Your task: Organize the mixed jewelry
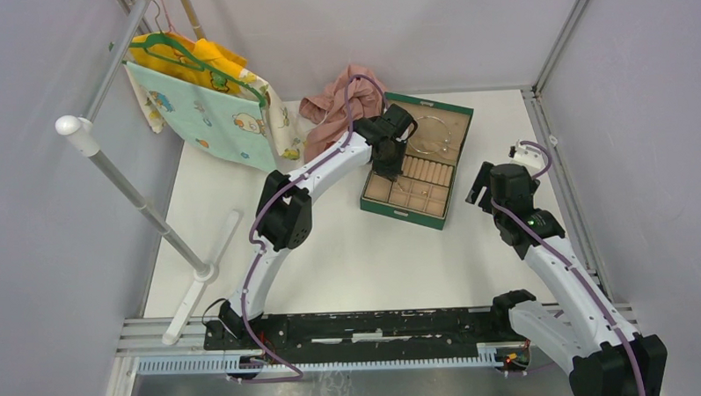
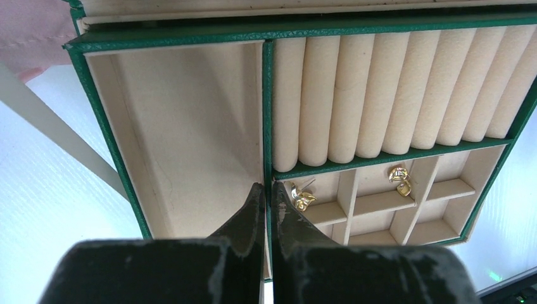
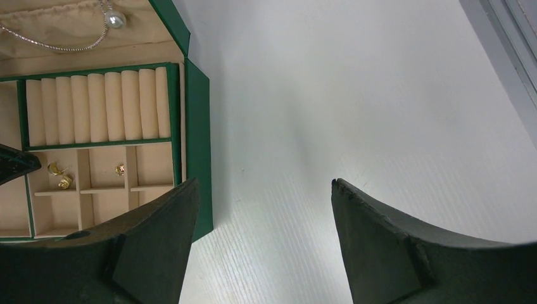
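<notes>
Black fingers point(image 2: 252, 218) of the left gripper point(image 2: 264, 190) fill the bottom of its wrist view. They are pressed almost together with nothing between them. Their tips hang over the green divider between the big plain compartment and the small square ones of the green box point(image 1: 400, 216). That box lies open toward the far right corner of the worktop point(image 1: 349, 251), with its lid folded flat toward the far edge.

Two gold pieces point(image 3: 60, 175) sit in the small compartment just right of the left fingertips, and whether they touch the fingers cannot be told. A third gold piece point(image 2: 400, 180) sits in the next small compartment along, below the ring rolls point(image 2: 386, 95). The silvery wire loop point(image 3: 63, 48) lies in the lid.

The right gripper point(image 3: 263, 183) hangs wide open and empty over bare worktop between the box and the right edge.
</notes>
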